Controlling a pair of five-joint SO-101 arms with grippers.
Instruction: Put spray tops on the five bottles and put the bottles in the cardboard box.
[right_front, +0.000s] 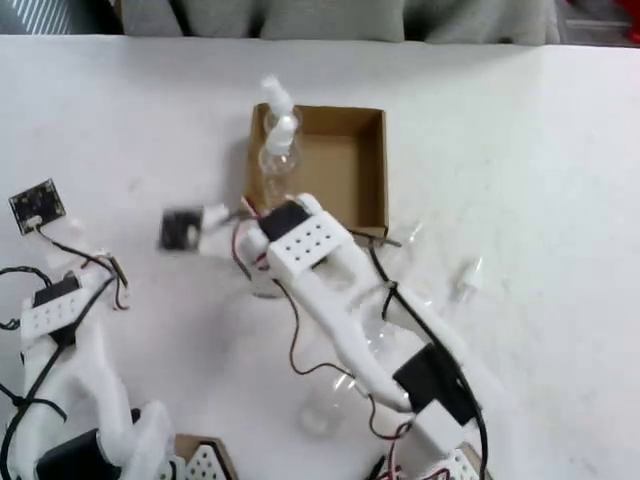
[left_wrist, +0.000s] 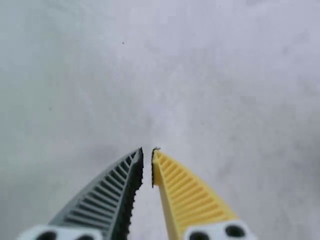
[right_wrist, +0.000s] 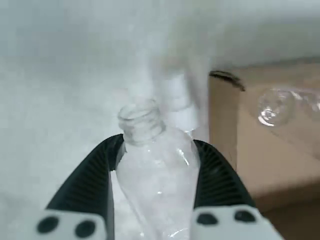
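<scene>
Right hand: black two-fingered hand (right_wrist: 157, 146), clenched on the body of an uncapped clear plastic bottle (right_wrist: 150, 165). The bottle's threaded neck is open, and it is just outside the box's wall.
Left hand: ribbed grey-and-yellow hand (left_wrist: 148, 151), fingers drawn almost tip to tip and grasping nothing, over bare tabletop.
Brown cardboard box (right_front: 345, 170): open-topped, at mid-tabletop.
Boxed bottle: clear plastic bottle with a white spray top (right_front: 278, 140), lying along the box's left wall, with its top over the far rim.
Loose white spray top (right_front: 468, 278): on the tabletop to the right of the box, apart from it.
Further clear bottles (right_front: 322, 400): partly hidden beneath the right arm.
White tabletop (right_front: 520, 120): carries everything listed.
Small black circuit board (right_front: 35, 205): near the left edge, wired.
</scene>
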